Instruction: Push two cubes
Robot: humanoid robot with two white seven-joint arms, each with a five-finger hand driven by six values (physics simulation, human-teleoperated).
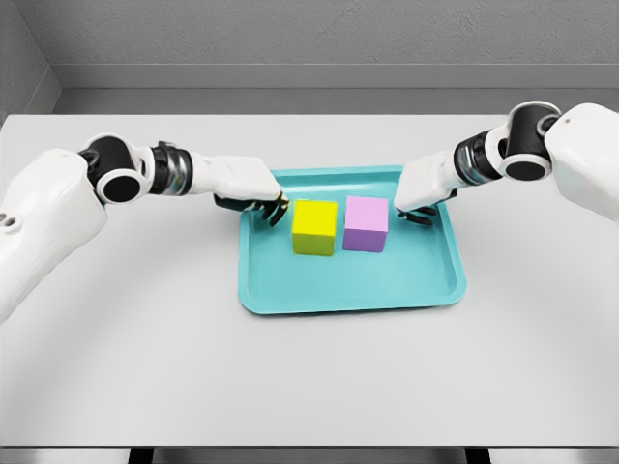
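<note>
yellow cube (314,227) + pink cube (366,224) side by side on tray (348,295) | left hand (250,189) curled, empty, just left of yellow | right hand (418,193) curled, empty, just right of pink

- A bare simulated test space, like a robotics lab bench rendered by computer, not a home or shop.
- A plain white desk (309,377) fills most of the view, smooth and unmarked.
- Behind it stand flat grey walls (319,34) with a lighter band along the base, without windows or furniture.
- The only props are a teal tray (290,295) holding a yellow cube (314,227) and a pink cube (366,224), simple uniformly coloured blocks typical of a manipulation trial.
</note>
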